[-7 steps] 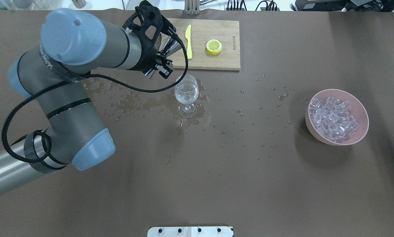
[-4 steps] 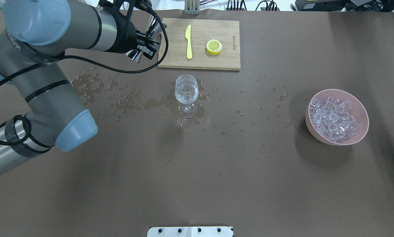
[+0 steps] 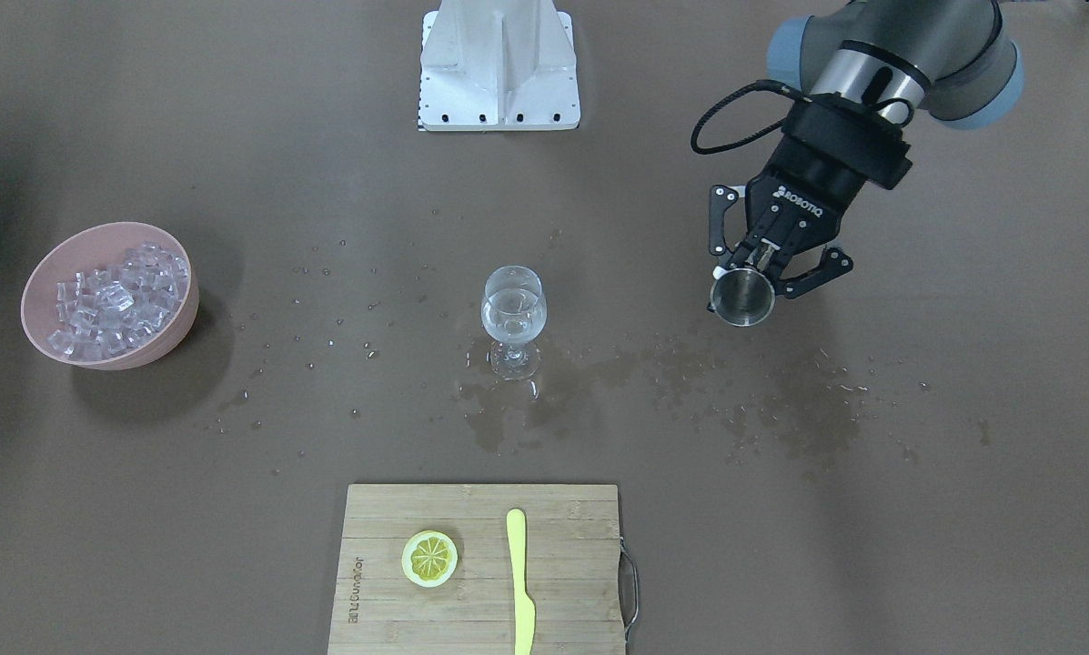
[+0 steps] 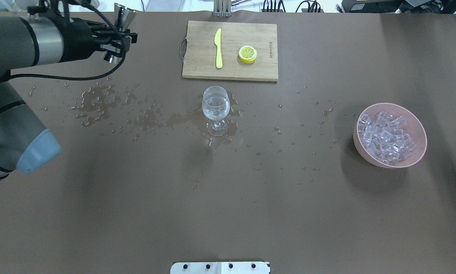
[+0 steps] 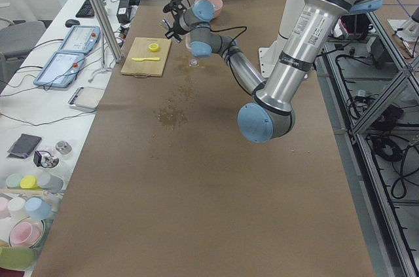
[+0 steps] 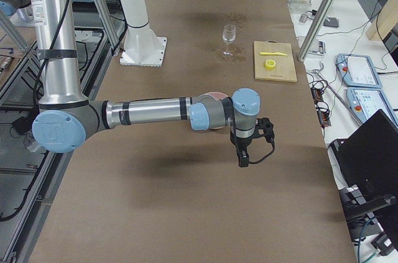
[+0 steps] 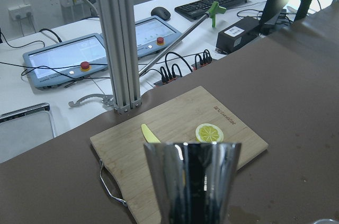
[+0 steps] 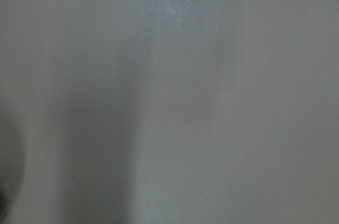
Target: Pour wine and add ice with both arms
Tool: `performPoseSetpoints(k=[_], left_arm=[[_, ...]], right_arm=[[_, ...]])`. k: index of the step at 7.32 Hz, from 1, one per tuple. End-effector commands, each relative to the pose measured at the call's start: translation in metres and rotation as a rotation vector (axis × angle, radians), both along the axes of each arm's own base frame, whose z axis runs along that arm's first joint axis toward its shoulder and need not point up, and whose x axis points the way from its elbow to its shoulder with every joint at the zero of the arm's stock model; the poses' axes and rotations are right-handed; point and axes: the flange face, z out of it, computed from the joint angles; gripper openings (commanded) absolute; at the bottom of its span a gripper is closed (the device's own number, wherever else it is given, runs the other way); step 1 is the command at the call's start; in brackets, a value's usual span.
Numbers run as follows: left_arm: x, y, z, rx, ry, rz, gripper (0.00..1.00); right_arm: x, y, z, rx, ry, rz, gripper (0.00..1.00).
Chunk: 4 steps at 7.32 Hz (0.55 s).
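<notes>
Overhead exterior: left gripper, clamped on the jigger, has swung farther from the glass.

Blurred grey surface, shadow btm-left.

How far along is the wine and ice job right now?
Pouring looks done: the wine glass holds clear liquid. In hand: the left gripper holds the metal jigger tipped over, off to the glass's side. Left to do: the ice lies in the pink bowl, none visible in the glass; the right gripper is far from the glass.
</notes>
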Motion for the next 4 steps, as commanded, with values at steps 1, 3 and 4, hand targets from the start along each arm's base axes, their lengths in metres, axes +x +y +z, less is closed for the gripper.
performPoseSetpoints(k=[1,3,4], left_arm=[[-0.038,0.013,0.071,-0.026,0.129,-0.199,0.00],[-0.068,0.016,0.118,-0.184,0.250,-0.428,0.00],[-0.082,0.017,0.142,-0.220,0.242,-0.550,0.00]], right_arm=[[0.001,0.001,-0.001,0.009,-0.001,0.003,1.00],[0.001,0.000,-0.003,0.013,-0.001,0.003,1.00],[0.001,0.000,-0.004,0.016,0.000,0.002,1.00]])
